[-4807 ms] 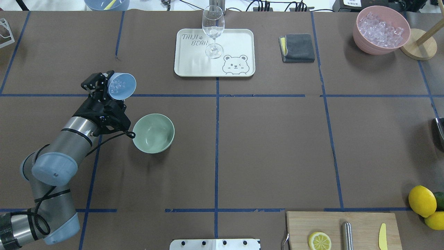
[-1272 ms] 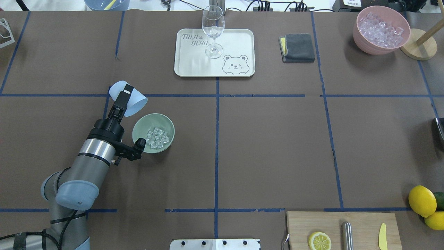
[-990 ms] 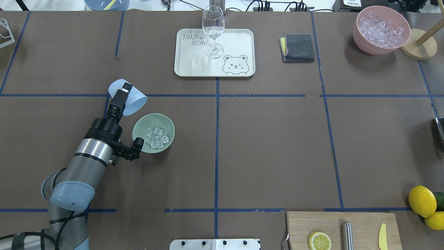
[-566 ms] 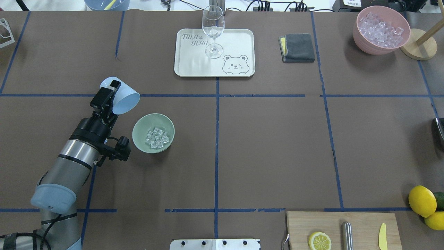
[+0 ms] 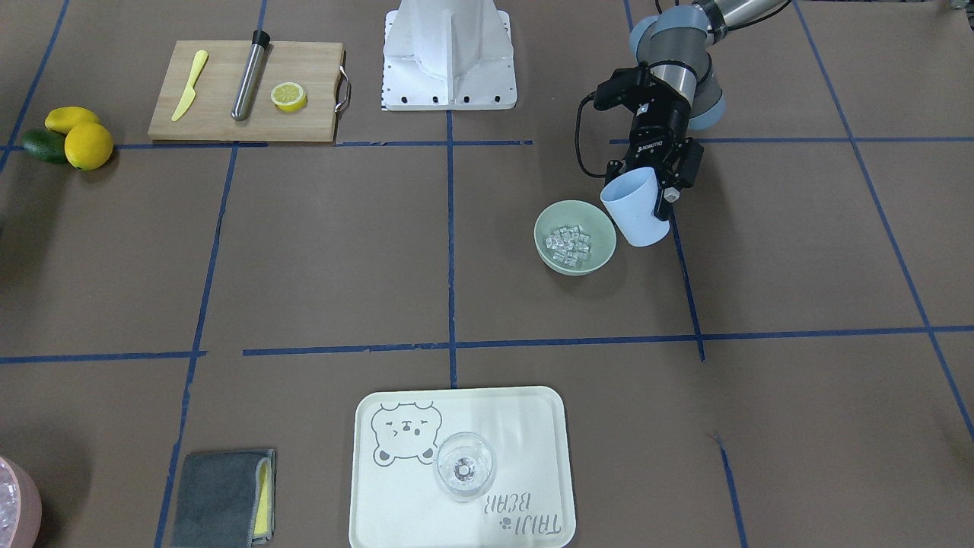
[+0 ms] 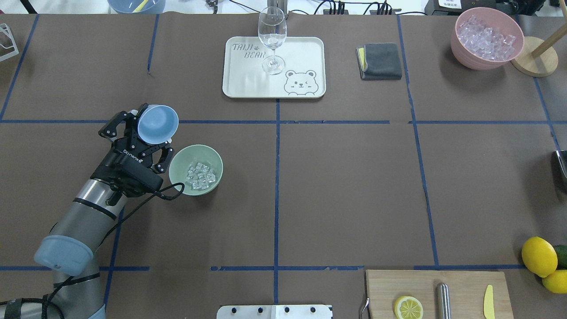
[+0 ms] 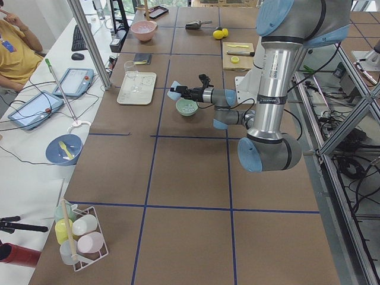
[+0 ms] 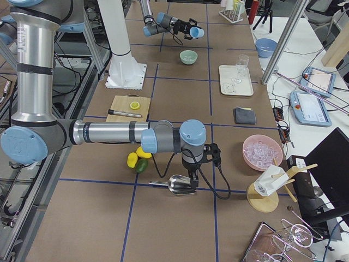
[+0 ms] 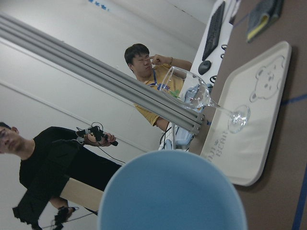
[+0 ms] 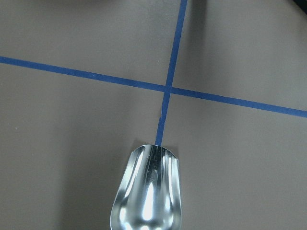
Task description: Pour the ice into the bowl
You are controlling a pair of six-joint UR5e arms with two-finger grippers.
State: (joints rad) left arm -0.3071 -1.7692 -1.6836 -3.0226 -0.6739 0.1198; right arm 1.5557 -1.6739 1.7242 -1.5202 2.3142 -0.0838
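Observation:
The pale green bowl [image 6: 178, 163] stands on the table's left part and holds a small heap of clear ice cubes [image 6: 200, 175]. It shows with the ice [image 5: 569, 240] in the front view [image 5: 602, 230] too. My left gripper [image 6: 149, 134] is shut on a light blue cup [image 6: 157, 123], held mouth-up and slightly tilted just beyond the bowl's left rim. The cup's inside looks empty, also in the left wrist view [image 9: 172, 194]. My right gripper [image 8: 192, 173] is over a metal scoop [image 10: 148, 191] at the table's right end. I cannot tell whether it is open or shut.
A white bear tray [image 6: 248, 84] with a wine glass [image 6: 272, 37] stands at the back centre. A grey cloth [image 6: 380, 60] and a pink container of ice [image 6: 486, 37] are at the back right. A cutting board [image 6: 436, 294] with a lemon half and lemons [image 6: 538, 256] are at the front right.
The ice went from the cup into the bowl. In the last second my left gripper has drawn back a little and turned the tipped cup mouth-up again.

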